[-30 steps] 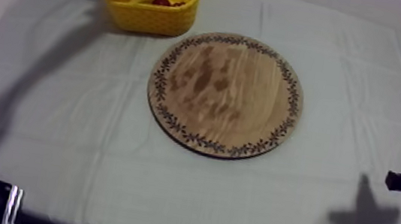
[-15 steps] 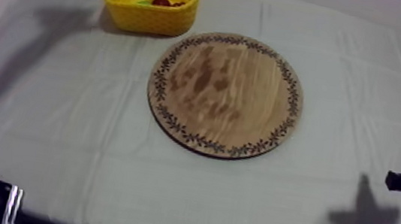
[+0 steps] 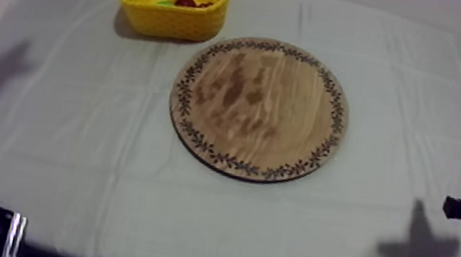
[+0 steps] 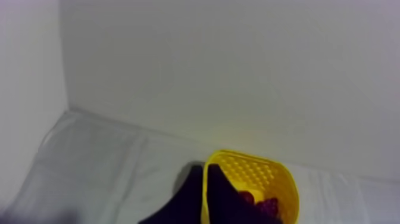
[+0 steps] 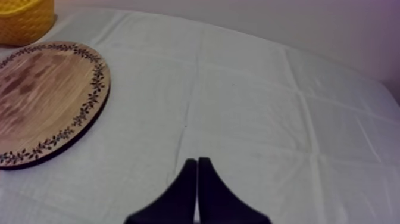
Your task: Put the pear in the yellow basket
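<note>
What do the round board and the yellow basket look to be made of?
The round board with the patterned rim looks like matt wood: brown grain streaks, a dark leaf pattern round its edge. The yellow basket is probably moulded plastic: even colour, regular lattice walls.

A lab-like test bench: cloth-draped table [image 3: 106, 164] against bare white walls [image 4: 238, 71].

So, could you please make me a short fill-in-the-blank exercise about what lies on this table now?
1. The wooden board carries ___ fruit.
2. The small red fruit lies ___ the yellow basket.
3. The right gripper holds nothing, and its two fingers are ___.

Missing words: no; inside; shut.
</note>
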Available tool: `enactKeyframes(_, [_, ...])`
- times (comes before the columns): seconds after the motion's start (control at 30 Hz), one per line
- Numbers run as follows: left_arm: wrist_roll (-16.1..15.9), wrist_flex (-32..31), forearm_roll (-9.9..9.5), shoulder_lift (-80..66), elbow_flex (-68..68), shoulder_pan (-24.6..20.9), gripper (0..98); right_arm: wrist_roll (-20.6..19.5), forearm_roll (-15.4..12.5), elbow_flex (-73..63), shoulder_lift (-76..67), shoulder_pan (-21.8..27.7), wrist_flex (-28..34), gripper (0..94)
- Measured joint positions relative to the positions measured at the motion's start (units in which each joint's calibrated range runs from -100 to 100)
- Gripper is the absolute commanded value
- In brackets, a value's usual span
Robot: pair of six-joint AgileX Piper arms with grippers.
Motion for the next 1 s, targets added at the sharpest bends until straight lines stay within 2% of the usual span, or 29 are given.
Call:
enactKeyframes(0.17, [-1.6,-1.8,0.30,-14.7,13.8,-1.2,0.0,0.0,0.0,0.0,0.0,0.0,0.0,0.5])
enactKeyframes(0.3, [-3.4,-2.1,1.90,-25.6,24.2,-1.3,0.0,0.0,0.0,0.0,0.0,0.0,0.0,0.5])
enactKeyframes(0.57, [-4.8,-6.6,3.26,-47.0,46.4,-1.7,0.0,0.0,0.0,0.0,0.0,0.0,0.0,0.5])
enactKeyframes(0.93, [-5.7,-9.9,3.80,-61.4,66.4,-2.6,0.0,0.0,0.0,0.0,0.0,0.0,0.0,0.5])
enactKeyframes(1.0, [-6.9,-10.0,4.80,-62.8,68.7,-2.7,0.0,0.0,0.0,0.0,0.0,0.0,0.0,0.5])
